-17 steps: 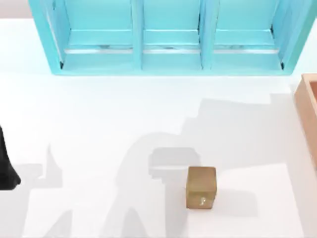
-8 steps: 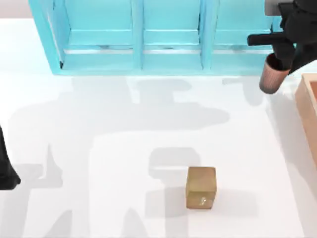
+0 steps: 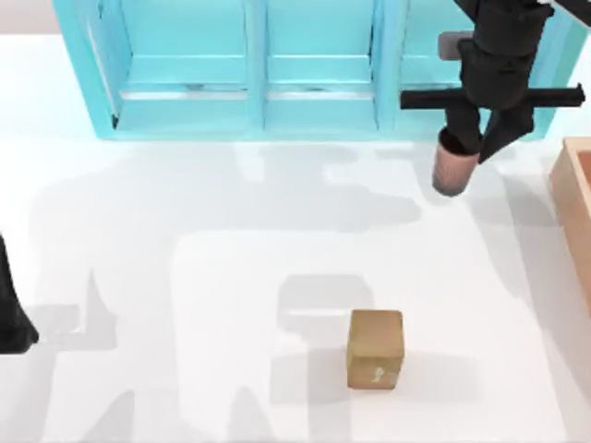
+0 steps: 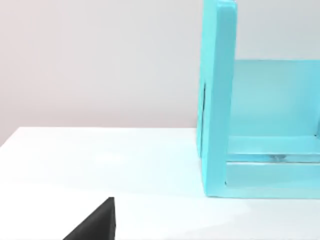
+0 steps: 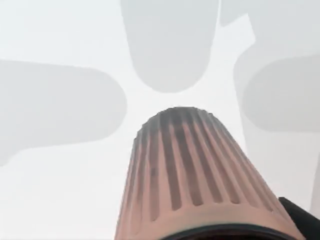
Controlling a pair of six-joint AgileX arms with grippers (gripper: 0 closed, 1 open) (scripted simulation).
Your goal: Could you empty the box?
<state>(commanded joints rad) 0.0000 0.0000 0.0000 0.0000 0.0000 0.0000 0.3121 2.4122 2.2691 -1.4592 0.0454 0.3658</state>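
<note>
The right claw (image 3: 480, 148) hangs above the table (image 3: 185, 277) near its far right, just in front of the turquoise shelf (image 3: 314, 65), and it is clenched on a ribbed pinkish-brown cup (image 3: 454, 169) that dangles bottom-down below it. In the right wrist view the cup (image 5: 190, 180) tapers away from the camera toward the white table (image 5: 60, 190), with clear space and soft shadows under it, so it is held in the air and touches nothing. The box (image 3: 577, 217) sits at the right edge of the table, with just its left wall and a strip of its inside showing in the top view; the cup is to its left and apart from it, already outside its walls. A small golden-brown cube (image 3: 376, 348) rests on the table nearer the front, well apart from both cup and box. The left arm (image 3: 11, 309) is parked at the left edge of the table, and I cannot tell how its claw stands. As a judgement, the cup is out of the box but not yet set down, so the placing step is left. Whether anything else lies inside the box cannot be told, since most of it is out of sight.
</note>
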